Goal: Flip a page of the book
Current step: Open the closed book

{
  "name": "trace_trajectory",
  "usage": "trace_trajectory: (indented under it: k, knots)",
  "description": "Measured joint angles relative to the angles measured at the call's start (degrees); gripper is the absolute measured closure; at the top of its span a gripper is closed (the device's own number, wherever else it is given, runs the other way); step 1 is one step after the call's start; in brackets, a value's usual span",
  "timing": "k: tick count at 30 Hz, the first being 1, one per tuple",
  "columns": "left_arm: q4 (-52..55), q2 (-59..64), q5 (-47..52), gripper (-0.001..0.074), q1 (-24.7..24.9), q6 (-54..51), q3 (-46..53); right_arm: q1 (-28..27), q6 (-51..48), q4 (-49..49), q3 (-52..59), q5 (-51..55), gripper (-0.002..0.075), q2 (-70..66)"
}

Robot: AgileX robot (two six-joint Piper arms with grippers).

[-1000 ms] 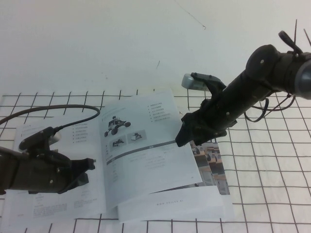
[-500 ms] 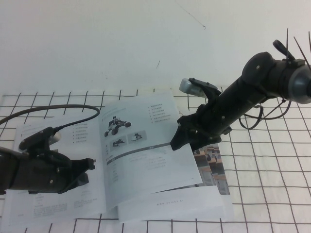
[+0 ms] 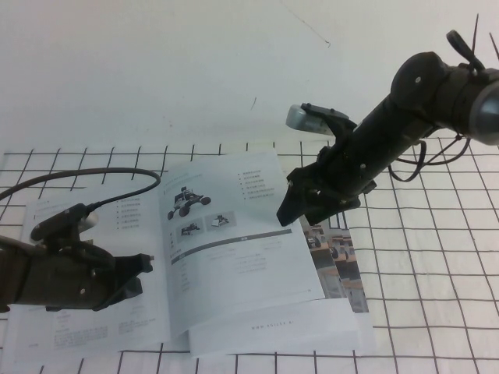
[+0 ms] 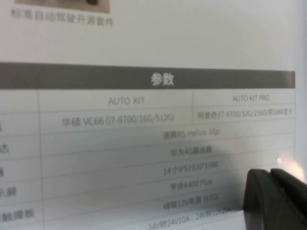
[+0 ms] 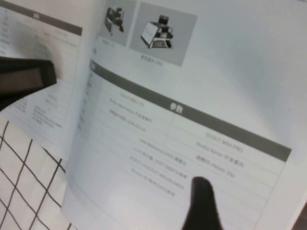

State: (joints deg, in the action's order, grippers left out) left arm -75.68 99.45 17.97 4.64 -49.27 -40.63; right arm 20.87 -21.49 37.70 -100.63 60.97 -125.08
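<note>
**Page lies free, right gripper above its edge**

The book (image 3: 195,269) lies open on the gridded table (image 3: 437,273). The page (image 3: 234,234) with the grey bar arches over it, just below the right gripper (image 3: 290,209), whose fingers stand wide apart, holding nothing. The left gripper (image 3: 140,274) rests on the left leaf beside the spine, fingers together, empty.

The bench (image 3: 156,70) is white; its near part is covered by a black-gridded white sheet (image 3: 437,265), on which the open book (image 3: 234,257) is laid flat.
</note>
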Motion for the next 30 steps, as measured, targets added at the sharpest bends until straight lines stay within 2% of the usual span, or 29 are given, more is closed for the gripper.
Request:
trace_trajectory:
  k: [15,30]
  knots:
    - [-0.6,0.1,0.0,0.0737,0.0,-0.4,0.0,1.2,0.4,-0.1,-0.1,1.2,0.0258,-3.1]
    - [-1.0,0.5,0.3,0.0737,0.0,-0.8,0.0,1.2,1.9,-5.9,-0.8,2.2,0.0277,-3.1]
